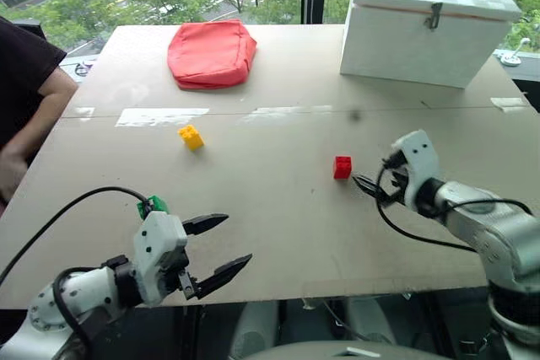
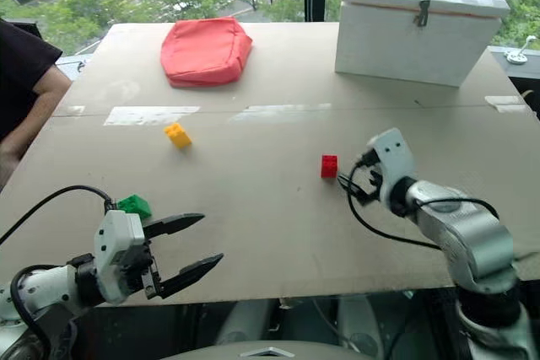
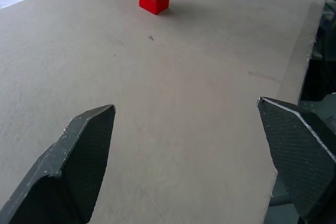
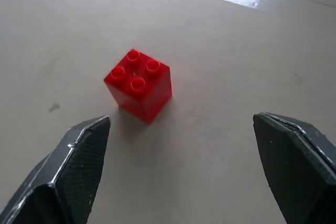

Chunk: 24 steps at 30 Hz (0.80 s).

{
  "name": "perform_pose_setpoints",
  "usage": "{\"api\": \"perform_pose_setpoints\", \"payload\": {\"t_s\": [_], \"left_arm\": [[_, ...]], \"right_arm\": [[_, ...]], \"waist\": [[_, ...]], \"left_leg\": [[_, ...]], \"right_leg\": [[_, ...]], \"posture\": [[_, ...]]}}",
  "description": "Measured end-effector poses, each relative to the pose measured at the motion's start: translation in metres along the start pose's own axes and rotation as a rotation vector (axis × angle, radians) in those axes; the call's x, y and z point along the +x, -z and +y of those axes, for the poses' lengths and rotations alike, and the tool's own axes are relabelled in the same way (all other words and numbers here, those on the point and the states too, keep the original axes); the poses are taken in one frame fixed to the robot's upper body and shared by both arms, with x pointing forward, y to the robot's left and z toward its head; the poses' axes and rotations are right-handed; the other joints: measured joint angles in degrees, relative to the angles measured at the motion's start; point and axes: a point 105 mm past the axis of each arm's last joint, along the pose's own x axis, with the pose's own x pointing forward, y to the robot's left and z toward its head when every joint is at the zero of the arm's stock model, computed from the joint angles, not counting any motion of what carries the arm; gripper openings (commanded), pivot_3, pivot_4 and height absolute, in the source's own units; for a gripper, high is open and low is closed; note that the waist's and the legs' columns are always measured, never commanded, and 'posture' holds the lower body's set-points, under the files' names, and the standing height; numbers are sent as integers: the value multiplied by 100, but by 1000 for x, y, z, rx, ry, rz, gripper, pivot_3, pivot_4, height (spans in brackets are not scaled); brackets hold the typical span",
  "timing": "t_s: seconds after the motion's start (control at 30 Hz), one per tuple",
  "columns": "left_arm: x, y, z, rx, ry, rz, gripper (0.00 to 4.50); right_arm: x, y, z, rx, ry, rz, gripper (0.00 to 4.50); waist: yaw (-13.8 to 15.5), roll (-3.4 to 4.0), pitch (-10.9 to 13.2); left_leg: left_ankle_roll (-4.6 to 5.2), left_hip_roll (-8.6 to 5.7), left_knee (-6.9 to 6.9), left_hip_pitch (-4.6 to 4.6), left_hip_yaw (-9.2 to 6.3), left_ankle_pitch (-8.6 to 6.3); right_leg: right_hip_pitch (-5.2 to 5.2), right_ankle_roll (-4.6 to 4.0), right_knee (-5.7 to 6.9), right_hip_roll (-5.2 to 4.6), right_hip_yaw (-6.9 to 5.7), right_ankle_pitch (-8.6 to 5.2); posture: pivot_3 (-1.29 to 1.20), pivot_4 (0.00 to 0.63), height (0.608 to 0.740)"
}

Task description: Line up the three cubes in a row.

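Bricks sitting apart on the surface [image 1: 278, 233], unaligned; both hands spread wide, holding nothing.
Green cube [image 2: 133, 205] lying beside left hand [image 1: 218, 249], yellow cube [image 1: 191, 137] farther back, red cube [image 4: 138, 84] facing right hand [image 1: 364, 185]; likely light, rigid, slick plastic, so pinching flat side walls looks best.
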Motion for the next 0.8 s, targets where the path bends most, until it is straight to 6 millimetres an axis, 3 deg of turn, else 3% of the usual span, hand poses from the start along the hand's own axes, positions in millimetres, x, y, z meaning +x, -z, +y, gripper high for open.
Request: {"api": "perform_pose_setpoints", "payload": {"t_s": [0.13,0.37,0.73,0.8], "left_arm": [[3,-8,-2,-2,7,-21,4436],[7,-12,-4,-7,15,-27,4436],[9,-13,-3,-13,6,-17,4436],[9,-13,-3,-17,5,-19,4500]], "right_arm": [[11,1,13,73,-1,79,4500],[32,-3,11,150,116,119,4500],[50,-13,23,170,130,130,4500],[52,-13,25,160,131,135,3957]], "waist": [[-8,1,0],[-123,5,2],[-191,8,2],[-193,8,2]], "left_leg": [[1,-7,0,-5,2,0],[-2,-3,0,7,-6,2],[-3,-2,-1,8,-4,3],[-3,-2,-1,8,-4,3]], "right_leg": [[2,-1,-6,-2,0,1],[2,2,9,6,-8,0],[1,-4,11,10,-4,4],[1,-4,11,10,-4,4]], "posture": [[0,150,740],[0,150,740],[0,150,740],[0,150,740]]}}
